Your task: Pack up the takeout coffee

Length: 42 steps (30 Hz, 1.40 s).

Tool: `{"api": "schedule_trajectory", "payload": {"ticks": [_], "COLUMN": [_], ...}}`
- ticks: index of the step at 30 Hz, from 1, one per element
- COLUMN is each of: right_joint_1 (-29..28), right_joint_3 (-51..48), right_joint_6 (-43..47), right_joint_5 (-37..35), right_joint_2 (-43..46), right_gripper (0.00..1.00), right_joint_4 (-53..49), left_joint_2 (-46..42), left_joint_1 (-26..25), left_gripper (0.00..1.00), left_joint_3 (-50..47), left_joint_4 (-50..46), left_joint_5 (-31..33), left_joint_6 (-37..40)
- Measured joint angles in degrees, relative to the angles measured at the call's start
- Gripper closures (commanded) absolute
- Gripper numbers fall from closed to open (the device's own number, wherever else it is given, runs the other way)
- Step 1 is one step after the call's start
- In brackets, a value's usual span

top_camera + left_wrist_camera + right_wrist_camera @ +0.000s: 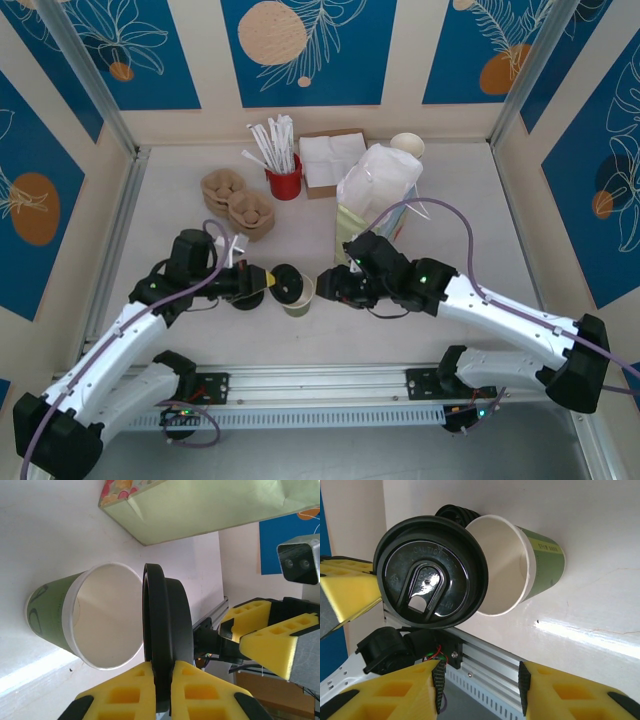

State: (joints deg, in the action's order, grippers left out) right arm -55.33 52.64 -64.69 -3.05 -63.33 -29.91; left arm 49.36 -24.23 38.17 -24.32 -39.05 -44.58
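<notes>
Two claws meet a little inside the near edge of the tabletop, about its middle. The left claw is closed tight on the rim of the black lid, whose top face is turned toward the right claw. That claw is partly open and grips nothing. Between them stands the cup, lidless. Its long axis seems about upright and its open mouth is just beside the lid. Farther back stands a pale green bag.

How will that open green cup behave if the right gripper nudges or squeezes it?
Paper cup looks empty, so probably light and apt to slide or tip. With the black lid off, held by the left gripper, its rim likely deforms easily.
</notes>
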Motion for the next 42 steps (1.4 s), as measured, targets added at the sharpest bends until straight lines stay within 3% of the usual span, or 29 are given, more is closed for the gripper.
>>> {"api": "schedule_trajectory", "payload": {"ticks": [11,23,42], "right_joint_1": [1.3,2.2,2.9], "right_joint_3": [-2.2,-2.2,-2.0], "right_joint_6": [0.2,0.2,0.2], "right_joint_5": [0.2,0.9,2.0], "right_joint_2": [-1.6,-6.3,-10.3], "right_gripper": [0.53,0.52,0.48], "right_joint_4": [5.1,7.0,9.4], "left_joint_2": [1.8,5.2,7.1], "left_joint_1": [1.0,1.9,2.1], "left_gripper": [0.87,0.76,0.73], "left_joint_3": [-5.1,-6.3,-7.8], "left_joint_4": [5.4,7.5,8.5], "left_joint_5": [-2.1,-3.6,-4.4], "left_joint_6": [-0.6,-0.3,0.6]}}
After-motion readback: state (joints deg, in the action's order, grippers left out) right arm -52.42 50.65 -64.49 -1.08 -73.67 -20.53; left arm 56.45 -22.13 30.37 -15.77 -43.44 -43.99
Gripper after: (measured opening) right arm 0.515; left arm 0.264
